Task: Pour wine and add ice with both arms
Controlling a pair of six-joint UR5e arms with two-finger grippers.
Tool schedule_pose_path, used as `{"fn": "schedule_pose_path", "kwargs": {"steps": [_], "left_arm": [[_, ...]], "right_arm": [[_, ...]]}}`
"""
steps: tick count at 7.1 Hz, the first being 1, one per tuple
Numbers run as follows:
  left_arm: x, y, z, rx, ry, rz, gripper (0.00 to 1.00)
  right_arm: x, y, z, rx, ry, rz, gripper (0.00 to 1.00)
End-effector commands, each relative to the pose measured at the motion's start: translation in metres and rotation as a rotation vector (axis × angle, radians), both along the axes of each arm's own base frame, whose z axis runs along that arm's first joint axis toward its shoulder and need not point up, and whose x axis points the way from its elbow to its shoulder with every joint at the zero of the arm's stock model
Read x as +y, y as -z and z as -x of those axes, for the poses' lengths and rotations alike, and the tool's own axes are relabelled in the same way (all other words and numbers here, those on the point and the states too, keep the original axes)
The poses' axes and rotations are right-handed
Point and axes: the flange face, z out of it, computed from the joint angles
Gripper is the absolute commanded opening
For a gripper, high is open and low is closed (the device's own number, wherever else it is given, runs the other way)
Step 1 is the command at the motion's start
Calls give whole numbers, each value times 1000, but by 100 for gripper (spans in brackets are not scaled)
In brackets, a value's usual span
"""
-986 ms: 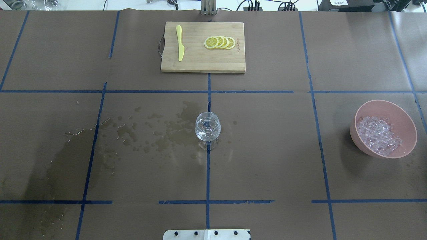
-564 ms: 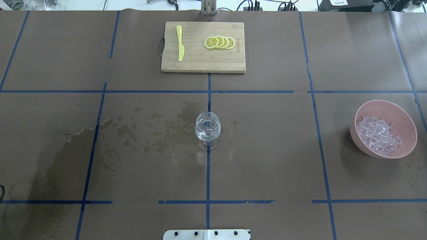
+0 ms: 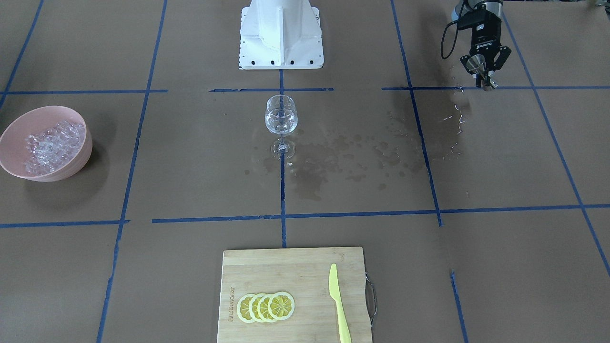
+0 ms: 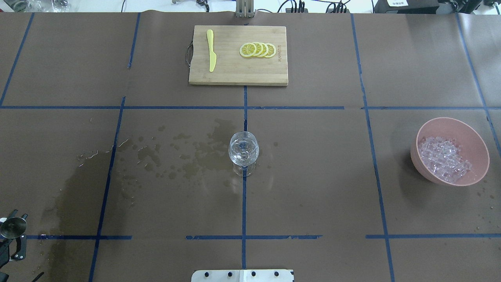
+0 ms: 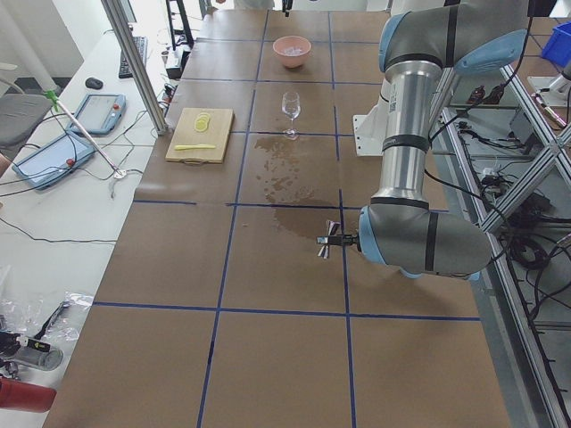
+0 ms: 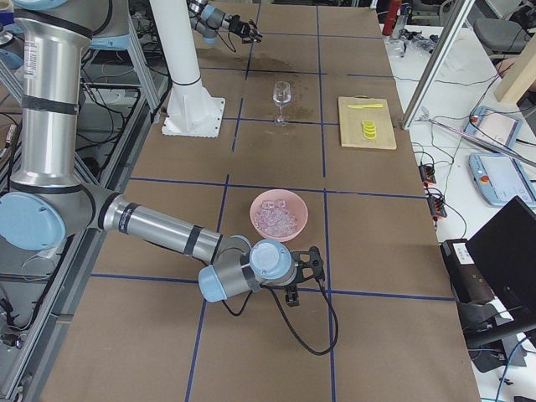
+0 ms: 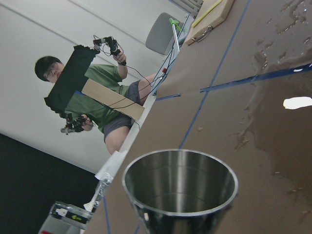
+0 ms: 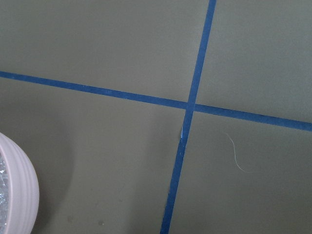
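A clear wine glass [image 4: 243,150] stands upright at the table's centre, also in the front view [image 3: 281,119]. A little clear wine [image 3: 280,126] sits low in its bowl. The ice [image 4: 444,158] fills a pink bowl [image 4: 471,131] at the right. My left gripper [image 4: 11,232] hangs at the near left corner, shut on a small steel measuring cup [image 3: 476,62]. The left wrist view shows that cup's open mouth [image 7: 180,187], with no liquid visible inside. My right gripper [image 6: 306,270] shows only in the side views, just beyond the bowl [image 6: 279,216]; whether it is open or shut I cannot tell.
A wooden cutting board [image 4: 238,74] at the far centre carries lemon slices [image 4: 257,49] and a yellow knife [image 4: 211,50]. Dark wet stains [image 4: 78,188] spread from the glass toward the left gripper. The white base [image 3: 281,33] sits at the near edge. A seated person [image 7: 92,105] is beyond the table's end.
My left gripper with the steel cup has come into the overhead view at the bottom left corner. The glass and bowl have not moved.
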Motion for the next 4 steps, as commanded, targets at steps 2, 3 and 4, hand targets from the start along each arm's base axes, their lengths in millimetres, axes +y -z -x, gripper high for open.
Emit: {"fn": "schedule_pose_path", "kwargs": {"steps": [2,3,4], "left_arm": [[36,42,-34,149,-25,146,0],[62,86,-71,291,-14,269,0],[63,95,-73,362,4,317,0]], "right_arm": [[1,-1,0,0,0,4,100],[0,-1,0,0,0,3,100],[0,-1,0,1,0,1,100]]}}
